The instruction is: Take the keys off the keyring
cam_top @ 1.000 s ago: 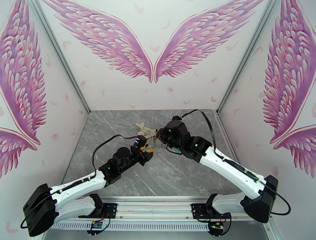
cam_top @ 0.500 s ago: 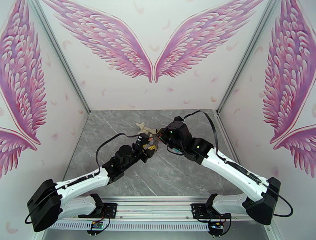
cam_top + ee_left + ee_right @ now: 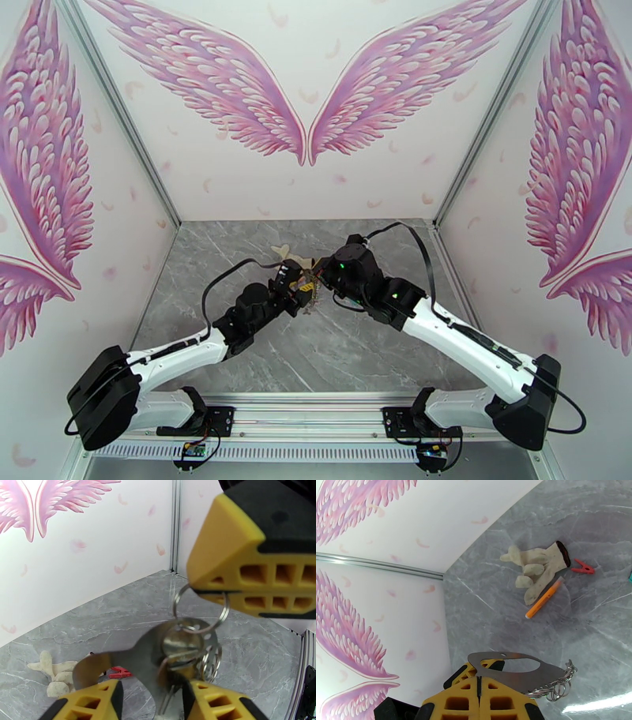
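Keyring (image 3: 146,650) gripped in left hand (image 3: 152,694); right hand (image 3: 201,591) pinches small ring (image 3: 226,608).

Overhead overview, two close wrist views

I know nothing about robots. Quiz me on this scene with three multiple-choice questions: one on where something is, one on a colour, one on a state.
1. Where does the orange pen lie?
A. In a gripper
B. On the table beside the glove
C. Against the back wall

2. What colour is the small clip by the glove's cuff?
A. Red
B. Green
C. White

3. How do the right gripper's jaws stand?
A. Wide open
B. Shut on the pen
C. Shut on a wire ring

Answers:
1. B: the right wrist view shows it flat on the marble next to the glove's fingers.
2. A: it is bright red against the grey top.
3. C: in the left wrist view the yellow fingertips meet with the ring passing between them.
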`<move>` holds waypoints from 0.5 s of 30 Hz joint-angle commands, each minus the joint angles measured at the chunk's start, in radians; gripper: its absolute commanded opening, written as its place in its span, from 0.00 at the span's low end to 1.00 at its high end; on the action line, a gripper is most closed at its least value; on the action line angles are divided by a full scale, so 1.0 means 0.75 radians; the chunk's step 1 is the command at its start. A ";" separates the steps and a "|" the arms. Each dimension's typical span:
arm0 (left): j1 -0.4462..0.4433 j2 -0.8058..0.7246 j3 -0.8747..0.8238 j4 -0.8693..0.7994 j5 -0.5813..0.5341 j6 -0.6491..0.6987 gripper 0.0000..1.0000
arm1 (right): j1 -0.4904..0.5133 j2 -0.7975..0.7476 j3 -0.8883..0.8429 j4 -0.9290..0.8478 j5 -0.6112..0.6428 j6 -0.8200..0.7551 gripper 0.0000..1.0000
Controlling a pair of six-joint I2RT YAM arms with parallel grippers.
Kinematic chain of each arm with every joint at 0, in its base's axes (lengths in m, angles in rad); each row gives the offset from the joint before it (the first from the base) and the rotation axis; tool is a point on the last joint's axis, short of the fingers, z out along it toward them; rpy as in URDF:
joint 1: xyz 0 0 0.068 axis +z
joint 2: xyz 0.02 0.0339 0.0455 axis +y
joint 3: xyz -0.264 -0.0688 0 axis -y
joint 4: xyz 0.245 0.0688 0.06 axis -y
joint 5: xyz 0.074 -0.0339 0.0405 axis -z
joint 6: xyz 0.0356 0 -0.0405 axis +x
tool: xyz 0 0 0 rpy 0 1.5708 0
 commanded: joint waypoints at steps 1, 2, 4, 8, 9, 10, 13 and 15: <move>0.003 0.033 0.059 0.056 0.106 0.006 0.48 | 0.012 -0.041 -0.021 0.059 0.027 0.031 0.00; 0.001 0.046 0.069 0.052 0.102 0.007 0.48 | 0.012 -0.040 -0.020 0.058 0.026 0.031 0.00; 0.001 0.061 0.079 0.052 0.081 0.013 0.46 | 0.013 -0.040 -0.021 0.058 0.023 0.032 0.00; 0.005 0.060 0.071 0.080 0.049 0.013 0.41 | 0.013 -0.049 -0.033 0.054 0.033 0.032 0.00; 0.004 0.061 0.071 0.082 0.055 0.014 0.39 | 0.011 -0.053 -0.036 0.055 0.037 0.032 0.00; 0.006 0.062 0.072 0.084 0.060 0.016 0.38 | 0.012 -0.054 -0.041 0.058 0.039 0.034 0.00; 0.010 0.065 0.072 0.088 0.074 0.019 0.33 | 0.012 -0.057 -0.044 0.066 0.040 0.035 0.00; 0.013 0.065 0.076 0.093 0.093 0.017 0.31 | 0.013 -0.056 -0.046 0.065 0.039 0.036 0.00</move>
